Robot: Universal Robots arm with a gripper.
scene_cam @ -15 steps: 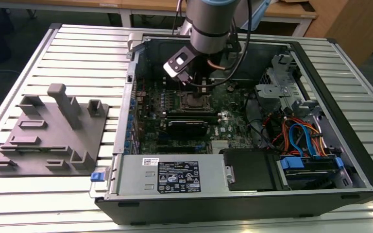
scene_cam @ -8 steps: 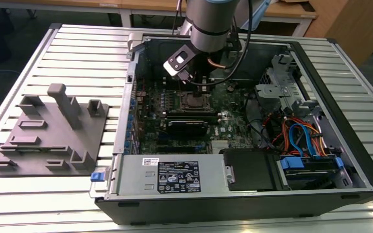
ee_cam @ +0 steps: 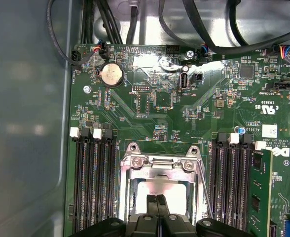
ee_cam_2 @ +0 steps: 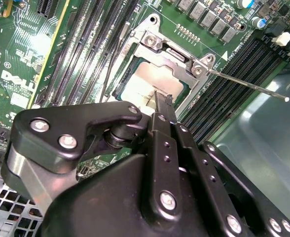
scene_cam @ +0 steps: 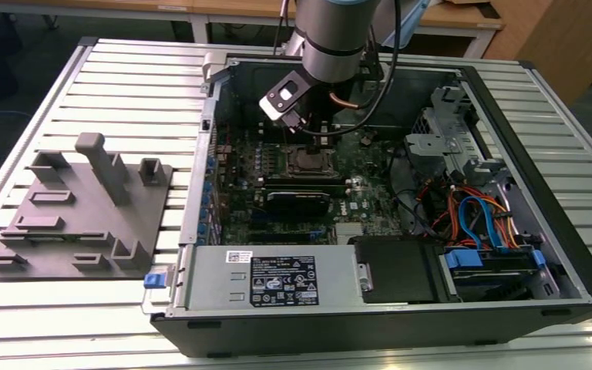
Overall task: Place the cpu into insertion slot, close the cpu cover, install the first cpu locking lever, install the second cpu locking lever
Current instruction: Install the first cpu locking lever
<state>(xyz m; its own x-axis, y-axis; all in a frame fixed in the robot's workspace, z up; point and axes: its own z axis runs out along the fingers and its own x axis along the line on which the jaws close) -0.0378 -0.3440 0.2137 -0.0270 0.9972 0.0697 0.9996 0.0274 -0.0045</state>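
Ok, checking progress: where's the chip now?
In the second wrist view the chip lies on the green board, framed by the metal cover, between the memory slots, beneath the end effector.

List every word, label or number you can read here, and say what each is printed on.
Nothing can be quoted reliably.
Black label on the silver casing: print too small.
White sticker on that casing: too small.
White lettering on the green circuit board, first wrist view: upside down and blurred.
Small white sticker beside it: too small.
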